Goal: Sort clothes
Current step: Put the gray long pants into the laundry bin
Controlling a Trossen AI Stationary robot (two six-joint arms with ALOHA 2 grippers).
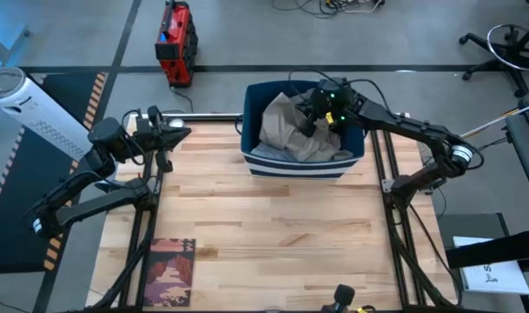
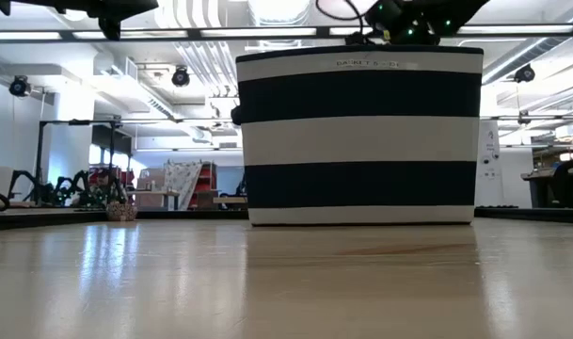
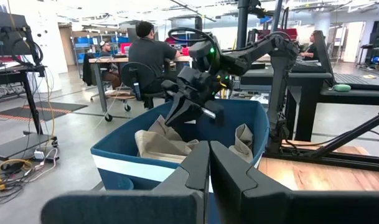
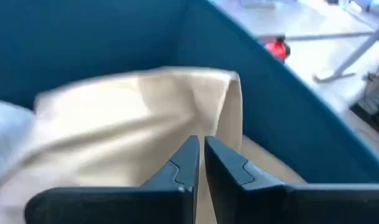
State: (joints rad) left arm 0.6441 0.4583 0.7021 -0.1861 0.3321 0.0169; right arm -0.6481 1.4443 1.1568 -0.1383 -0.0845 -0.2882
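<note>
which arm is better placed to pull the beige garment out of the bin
The right. Its hand hangs inside the striped bin, directly over the khaki-beige garment, fingers closed. The left hand waits at the table's far-left edge, outside the bin.

A pale wooden tabletop (image 1: 273, 217) carries a fabric bin (image 1: 355, 148) near its far edge, navy-and-white striped outside and teal inside. A flat book (image 1: 170, 271) with a dark pinkish cover lies at the near left corner, well apart from the bin. On the floor beyond the tabletop stands a red-and-black case (image 1: 175, 39). People sit at desks (image 3: 145, 53) in the room behind.
</note>
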